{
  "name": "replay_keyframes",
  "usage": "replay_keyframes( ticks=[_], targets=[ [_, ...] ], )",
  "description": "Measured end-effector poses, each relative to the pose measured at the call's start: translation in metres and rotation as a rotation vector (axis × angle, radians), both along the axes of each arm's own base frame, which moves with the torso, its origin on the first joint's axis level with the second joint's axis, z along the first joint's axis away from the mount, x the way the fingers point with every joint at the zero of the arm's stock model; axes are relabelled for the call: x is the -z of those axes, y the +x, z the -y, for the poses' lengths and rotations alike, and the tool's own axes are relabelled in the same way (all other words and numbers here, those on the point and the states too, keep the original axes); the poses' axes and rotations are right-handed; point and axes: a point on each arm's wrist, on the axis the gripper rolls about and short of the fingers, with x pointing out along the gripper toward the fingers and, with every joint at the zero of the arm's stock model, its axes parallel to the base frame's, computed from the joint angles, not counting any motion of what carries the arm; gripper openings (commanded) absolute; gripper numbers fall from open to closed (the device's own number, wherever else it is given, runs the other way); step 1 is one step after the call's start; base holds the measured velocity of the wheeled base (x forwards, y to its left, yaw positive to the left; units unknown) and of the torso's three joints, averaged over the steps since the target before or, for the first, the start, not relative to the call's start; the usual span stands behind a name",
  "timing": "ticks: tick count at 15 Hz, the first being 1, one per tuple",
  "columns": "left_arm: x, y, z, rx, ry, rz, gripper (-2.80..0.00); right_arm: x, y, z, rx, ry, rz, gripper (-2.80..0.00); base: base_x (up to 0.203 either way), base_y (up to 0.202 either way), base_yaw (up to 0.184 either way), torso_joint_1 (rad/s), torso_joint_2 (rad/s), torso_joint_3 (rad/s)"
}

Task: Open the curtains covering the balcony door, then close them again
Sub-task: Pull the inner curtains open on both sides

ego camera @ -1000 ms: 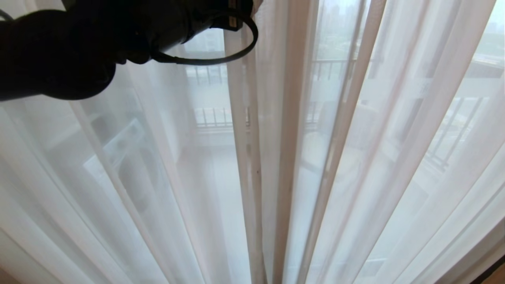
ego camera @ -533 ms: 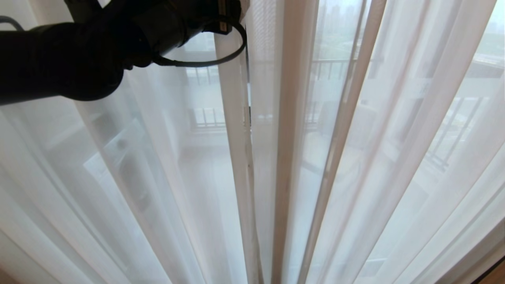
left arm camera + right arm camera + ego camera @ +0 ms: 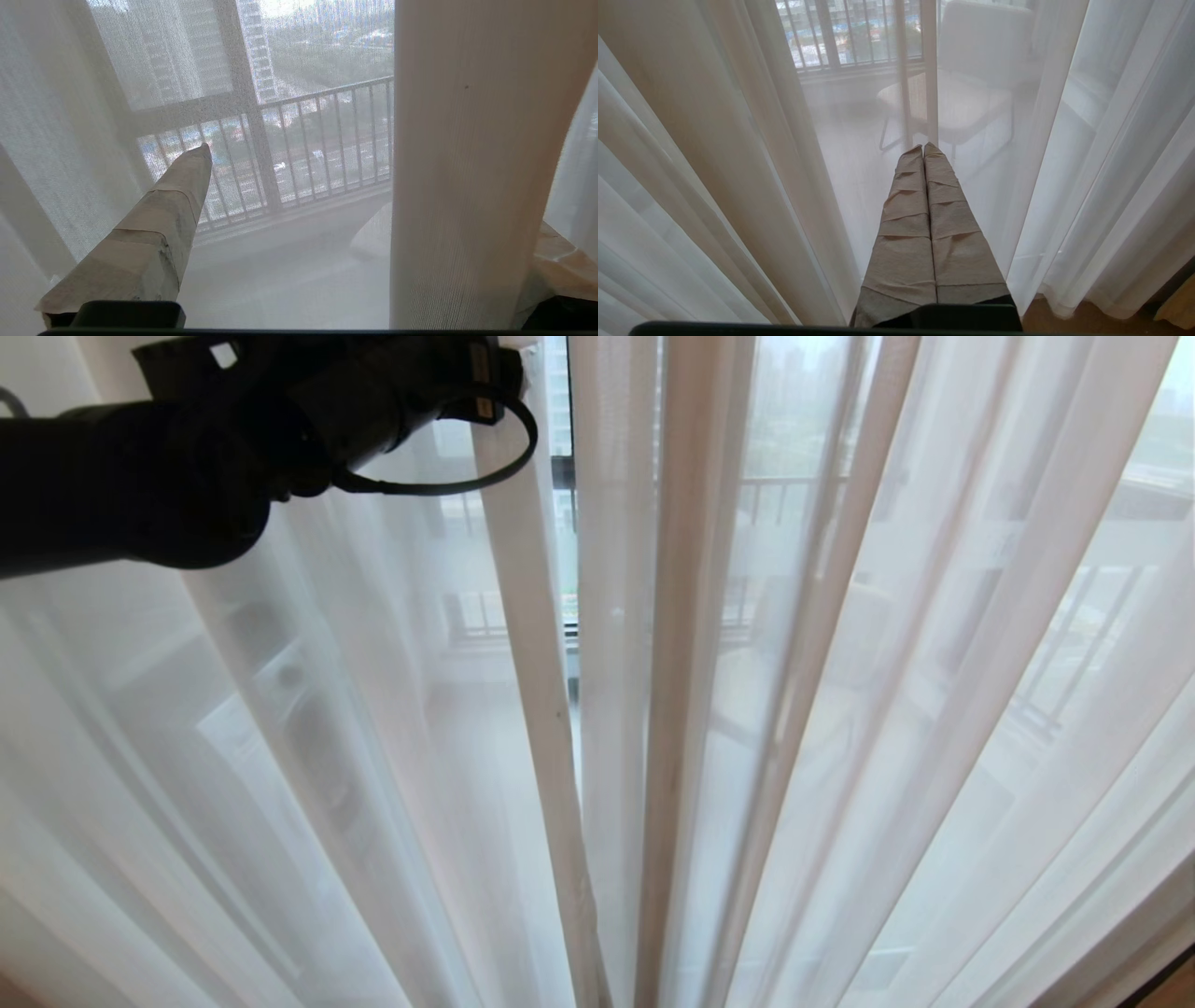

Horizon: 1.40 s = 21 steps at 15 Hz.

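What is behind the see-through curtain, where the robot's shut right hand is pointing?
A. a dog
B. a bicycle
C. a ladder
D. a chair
D: in the right wrist view, a pale chair on thin legs shows through the sheer curtain, just beyond the tips of the shut right hand.

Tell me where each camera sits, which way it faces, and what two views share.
Head: high on the robot, facing thin white sheer curtains; left arm upper left.
Left wrist: behind open left gripper, its fingers straddling a curtain fold.
Right wrist: behind shut right gripper, facing sheers.
Shared: barred black railing beyond, in all three.
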Motion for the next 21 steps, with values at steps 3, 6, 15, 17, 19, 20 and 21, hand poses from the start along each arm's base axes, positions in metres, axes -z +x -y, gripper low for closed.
replay_keyframes(
  ticks=[3, 6, 15, 17, 19, 20, 21],
  targets=[
    [0.001, 0.004, -0.006, -0.018, -0.003, -0.005, 0.0, 0.0, 0.0, 0.0, 0.001, 0.0, 0.0, -2.8, 0.0, 0.0, 0.0, 0.0, 0.0, 0.0],
    [0.004, 0.008, -0.006, -0.017, -0.001, -0.008, 0.0, 0.0, 0.0, 0.0, 0.0, 0.0, 0.0, -2.8, 0.0, 0.0, 0.0, 0.0, 0.0, 0.0],
    [0.007, 0.015, 0.019, 0.034, -0.023, 0.031, -2.8, 0.0, 0.0, 0.0, 0.001, 0.0, 0.0, -2.8, 0.0, 0.0, 0.0, 0.0, 0.0, 0.0],
    [0.008, 0.015, 0.024, 0.045, -0.023, 0.031, -2.8, 0.0, 0.0, 0.0, 0.0, 0.0, 0.0, -2.8, 0.0, 0.0, 0.0, 0.0, 0.0, 0.0],
    [0.009, 0.015, 0.026, 0.048, -0.022, 0.03, -2.8, 0.0, 0.0, 0.0, 0.0, 0.0, 0.0, -2.8, 0.0, 0.0, 0.0, 0.0, 0.0, 0.0],
    [0.009, 0.015, 0.026, 0.047, -0.022, 0.032, -2.8, 0.0, 0.0, 0.0, 0.0, 0.0, 0.0, -2.8, 0.0, 0.0, 0.0, 0.0, 0.0, 0.0],
    [0.008, 0.015, 0.025, 0.045, -0.022, 0.032, -2.8, 0.0, 0.0, 0.0, 0.0, 0.0, 0.0, -2.8, 0.0, 0.0, 0.0, 0.0, 0.0, 0.0]
  ],
)
